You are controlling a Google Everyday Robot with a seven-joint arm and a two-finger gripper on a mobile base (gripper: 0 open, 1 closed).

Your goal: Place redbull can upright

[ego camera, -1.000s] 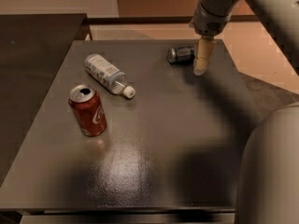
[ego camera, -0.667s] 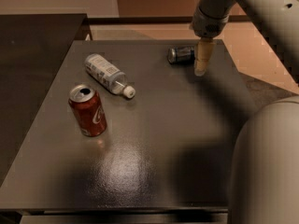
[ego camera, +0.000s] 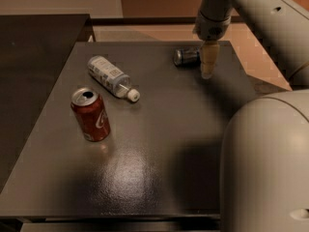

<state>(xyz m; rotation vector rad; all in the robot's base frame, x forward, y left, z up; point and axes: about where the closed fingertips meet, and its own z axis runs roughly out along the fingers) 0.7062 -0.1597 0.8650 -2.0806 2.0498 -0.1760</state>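
The redbull can (ego camera: 185, 56) lies on its side near the far right of the dark table (ego camera: 159, 144), silver top facing left. My gripper (ego camera: 207, 71) hangs from above just right of the can, its tip close to the table surface and partly covering the can's right end. I cannot tell whether it touches the can.
A red cola can (ego camera: 91, 114) stands upright at the left. A clear white-capped plastic bottle (ego camera: 111, 78) lies on its side behind it. My arm's large white body (ego camera: 265, 163) fills the lower right. A darker counter (ego camera: 34, 42) adjoins the table's left side.
The gripper has stayed almost in place beside the can. The arm's big white part in the foreground has shifted left. The cans and bottle have not moved.
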